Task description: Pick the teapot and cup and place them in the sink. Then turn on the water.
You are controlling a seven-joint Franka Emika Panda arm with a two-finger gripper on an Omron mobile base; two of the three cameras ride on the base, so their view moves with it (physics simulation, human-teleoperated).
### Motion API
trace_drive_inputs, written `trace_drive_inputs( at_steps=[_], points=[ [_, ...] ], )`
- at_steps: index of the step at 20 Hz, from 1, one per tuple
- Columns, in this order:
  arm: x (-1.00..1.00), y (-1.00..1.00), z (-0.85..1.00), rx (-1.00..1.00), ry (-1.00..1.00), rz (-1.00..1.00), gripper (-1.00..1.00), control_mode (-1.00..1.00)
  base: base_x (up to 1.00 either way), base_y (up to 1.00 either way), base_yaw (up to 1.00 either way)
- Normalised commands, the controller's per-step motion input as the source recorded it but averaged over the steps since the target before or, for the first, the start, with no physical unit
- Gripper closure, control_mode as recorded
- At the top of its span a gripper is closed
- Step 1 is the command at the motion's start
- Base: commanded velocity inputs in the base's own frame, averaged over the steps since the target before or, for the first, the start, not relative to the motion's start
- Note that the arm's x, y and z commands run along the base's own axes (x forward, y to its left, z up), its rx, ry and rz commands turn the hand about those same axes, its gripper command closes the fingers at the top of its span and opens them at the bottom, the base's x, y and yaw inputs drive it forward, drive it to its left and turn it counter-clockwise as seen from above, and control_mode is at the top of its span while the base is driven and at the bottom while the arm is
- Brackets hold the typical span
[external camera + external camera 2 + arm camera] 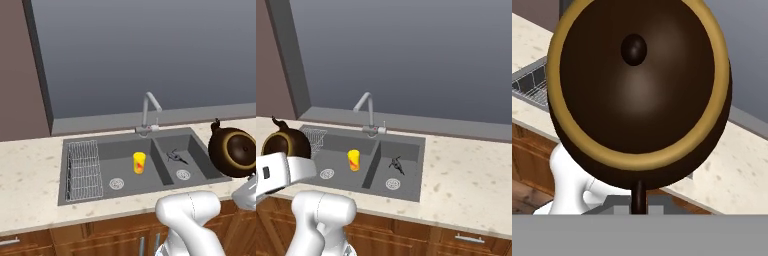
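The dark-brown teapot [639,90] hangs in the air close to the hand camera, its gold-rimmed top facing the lens. My gripper [639,206] is shut on its thin dark handle. In the left base view the teapot [233,152] floats above the counter just right of the sink [125,145]; in the right base view the teapot [283,145] is at the left edge. The yellow cup [139,163] stands upright in the left basin, seen also as the cup [354,160] in the right base view. No water falls from the faucet [150,107].
A wire rack [83,170] lies at the left end of the left basin. A small dark object [176,157] lies in the right basin near its drain. Speckled counter [471,170] runs on both sides, with a ledge and grey wall behind.
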Motion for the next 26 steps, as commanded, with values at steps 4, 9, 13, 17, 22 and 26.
trace_drive_inputs(
  at_steps=[4,9,13,17,22,26],
  points=[
    [0.0,0.0,0.0,0.0,0.0,0.0,1.0,1.0,0.51,-0.3,0.0],
    [0.0,0.0,0.0,0.0,0.0,0.0,1.0,1.0,0.94,0.03,-0.03],
    [0.0,0.0,0.0,0.0,0.0,0.0,1.0,1.0,0.98,0.28,-0.1],
    [0.0,0.0,0.0,0.0,0.0,0.0,1.0,1.0,0.99,0.25,-0.11],
    [0.0,0.0,0.0,0.0,0.0,0.0,1.0,1.0,0.38,0.06,-0.03],
    [0.0,0.0,0.0,0.0,0.0,0.0,1.0,1.0,0.0,0.0,0.0]
  ],
)
